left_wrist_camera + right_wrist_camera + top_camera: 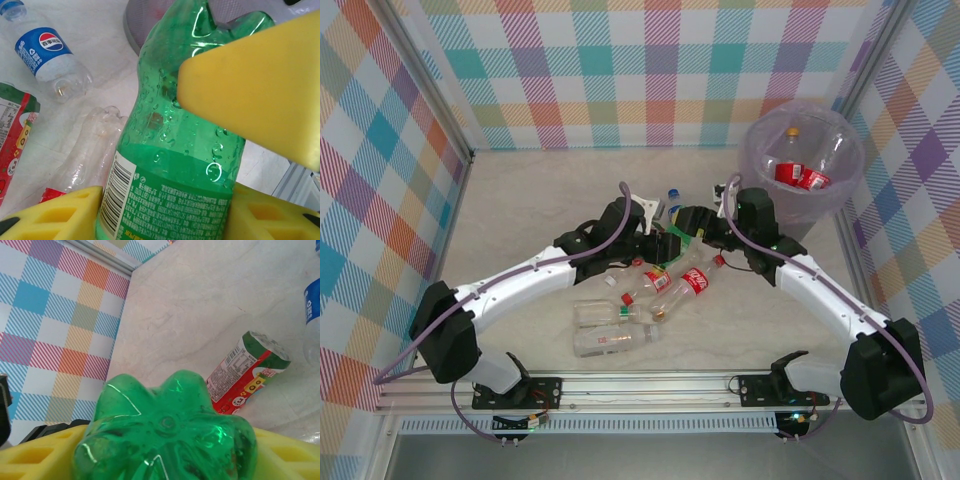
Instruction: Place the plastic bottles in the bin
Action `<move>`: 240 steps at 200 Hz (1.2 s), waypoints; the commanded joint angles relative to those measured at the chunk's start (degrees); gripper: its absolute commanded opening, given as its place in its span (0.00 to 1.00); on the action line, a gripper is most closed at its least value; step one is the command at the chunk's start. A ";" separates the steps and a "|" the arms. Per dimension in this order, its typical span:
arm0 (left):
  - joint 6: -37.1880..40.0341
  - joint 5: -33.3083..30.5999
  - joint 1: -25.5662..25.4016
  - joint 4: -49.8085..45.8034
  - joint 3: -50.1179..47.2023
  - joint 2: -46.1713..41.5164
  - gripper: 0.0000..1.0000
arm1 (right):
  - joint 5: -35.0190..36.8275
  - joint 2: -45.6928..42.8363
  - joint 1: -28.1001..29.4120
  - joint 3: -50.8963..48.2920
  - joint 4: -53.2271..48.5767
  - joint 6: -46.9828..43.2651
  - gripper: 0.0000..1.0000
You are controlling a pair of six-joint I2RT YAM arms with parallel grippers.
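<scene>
Bottle (pixel 175 165) of green plastic (lobed base) between yellow jaws

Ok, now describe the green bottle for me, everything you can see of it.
The green bottle is translucent green plastic, beaded with droplets, with a lobed base and a green label carrying a barcode and small print. Its cap end is out of sight. It spans the gap between the two arms. The left gripper is shut on its labelled part. The right gripper has its yellow fingers on either side of the base, though whether they press it is unclear.
</scene>
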 commanded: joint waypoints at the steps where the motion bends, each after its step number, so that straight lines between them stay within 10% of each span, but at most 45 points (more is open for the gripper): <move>1: -0.94 0.78 -0.57 1.47 1.56 1.37 0.53 | 0.66 -2.33 0.33 -1.40 2.40 0.67 0.67; 191: -0.30 2.27 -0.70 4.93 0.71 2.61 0.57 | 4.13 -6.27 0.36 1.76 -2.30 -1.00 0.47; 240: 0.82 2.15 -0.69 2.23 -1.33 -1.56 0.86 | 8.72 -4.79 0.33 7.22 -7.11 -5.60 0.47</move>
